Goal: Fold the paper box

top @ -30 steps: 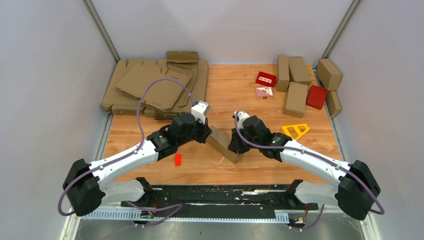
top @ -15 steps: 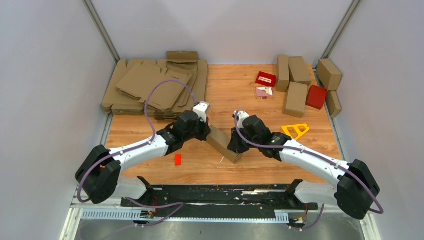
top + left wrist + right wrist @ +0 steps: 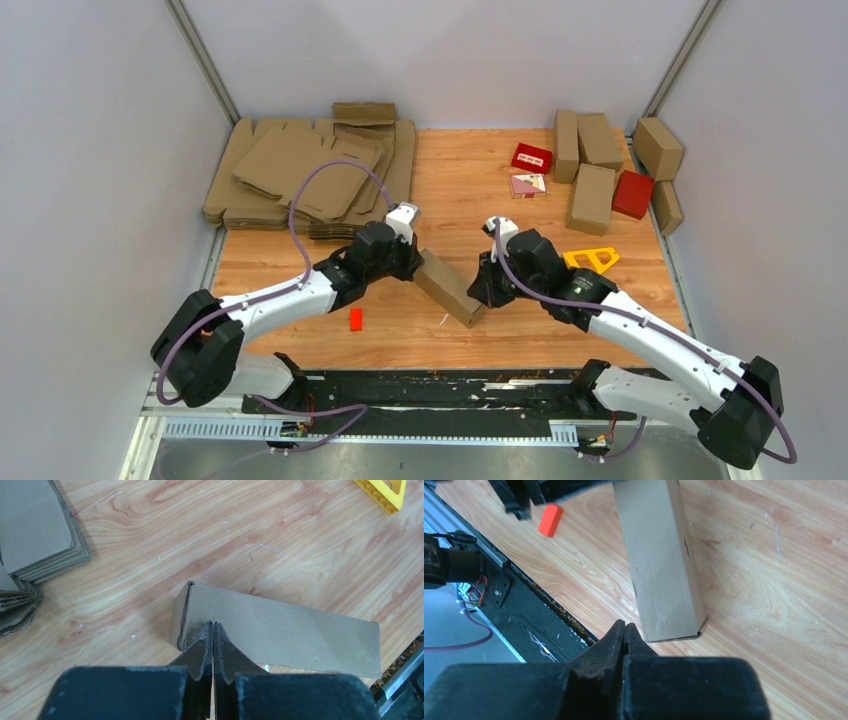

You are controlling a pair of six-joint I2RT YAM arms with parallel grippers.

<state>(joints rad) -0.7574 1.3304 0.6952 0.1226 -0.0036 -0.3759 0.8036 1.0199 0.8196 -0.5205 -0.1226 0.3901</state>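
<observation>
The paper box lies folded into a closed oblong carton on the wooden table, slanting between the two arms (whatever is inside cannot be seen). The left gripper is clenched on nothing, its tips over the carton's far end. The right gripper, likewise clenched and holding nothing, sits just beside its near end.

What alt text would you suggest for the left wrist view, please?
A folded brown paper box lies on a wooden table, with the tips of the shut left tool against its left end. A stack of flat cardboard sheets sits at the upper left, and a yellow piece shows in the top right corner.
</observation>
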